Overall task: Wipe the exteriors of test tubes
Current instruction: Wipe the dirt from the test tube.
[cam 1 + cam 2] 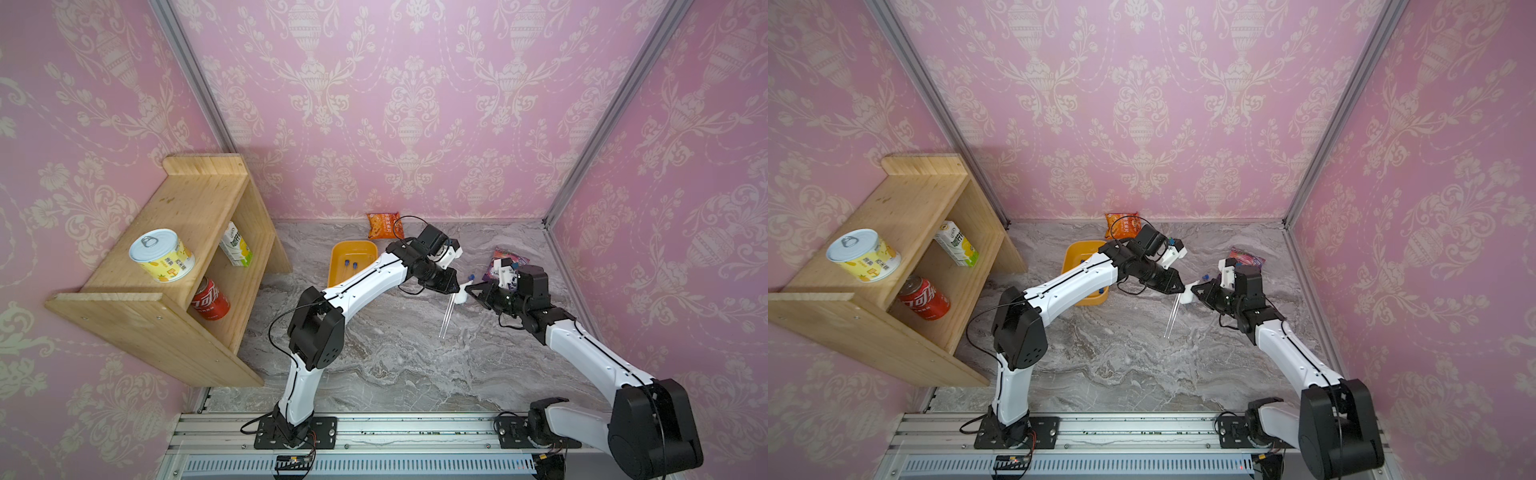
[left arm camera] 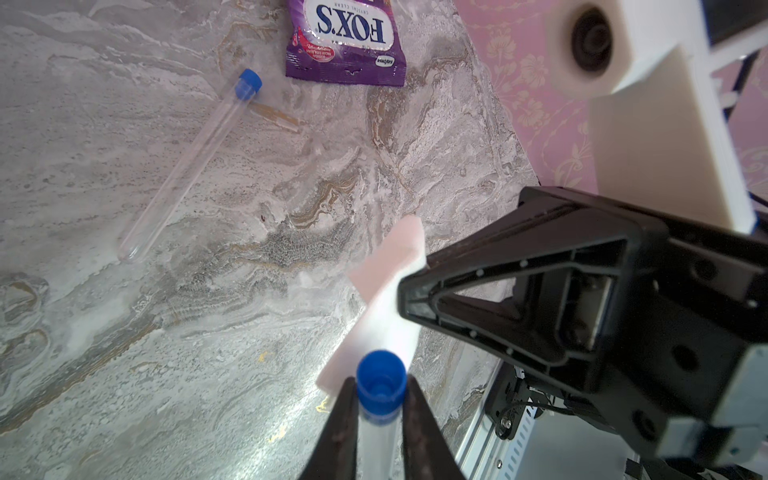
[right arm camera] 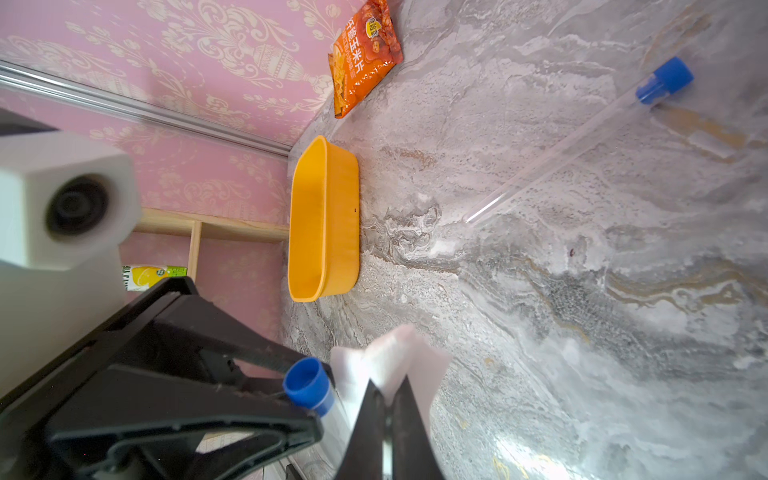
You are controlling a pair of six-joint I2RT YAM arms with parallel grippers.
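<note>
A: Tubes, where?
B: One test tube [image 2: 376, 436] is pinched just under its blue cap by the left claw [image 2: 381, 383], above the bench [image 2: 124, 332], right of the orange tub [image 1: 354, 244]. A second tube [image 2: 187, 166] lies flat farther right of the tub; two more tubes [image 1: 346, 262] lie inside it.
A: Right claw [image 3: 388, 397]?
B: Pressed together on a white wipe [image 3: 395, 357], just beside the held tube's cap.
</note>
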